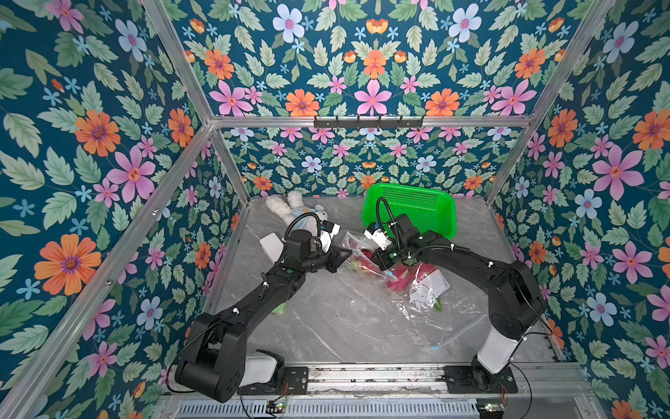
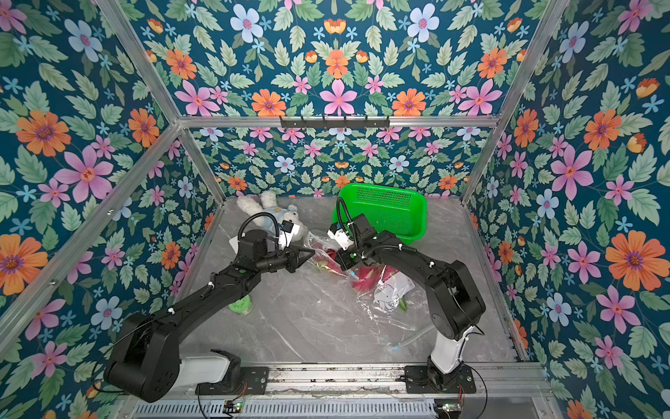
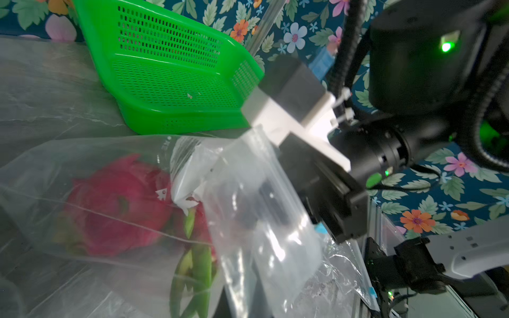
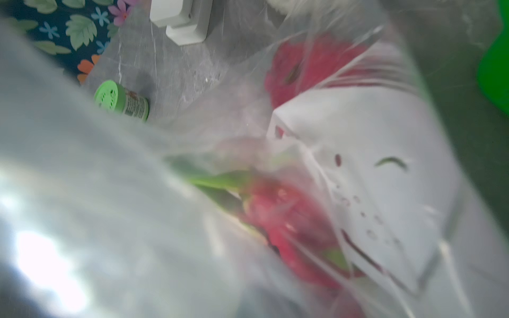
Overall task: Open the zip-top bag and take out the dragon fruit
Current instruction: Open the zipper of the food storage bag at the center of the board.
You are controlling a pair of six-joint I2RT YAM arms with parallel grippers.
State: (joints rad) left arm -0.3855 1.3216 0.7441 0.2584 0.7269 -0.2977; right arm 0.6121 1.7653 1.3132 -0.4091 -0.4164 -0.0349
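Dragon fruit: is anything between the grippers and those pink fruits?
Yes: the clear zip-top bag encloses the dragon fruit. The left gripper and right gripper are both shut on its plastic, so that film lies between them and the fruit.

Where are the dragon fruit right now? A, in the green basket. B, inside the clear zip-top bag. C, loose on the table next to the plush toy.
B: the dragon fruit show pink through the clear film of the zip-top bag, and the green basket shows no fruit.
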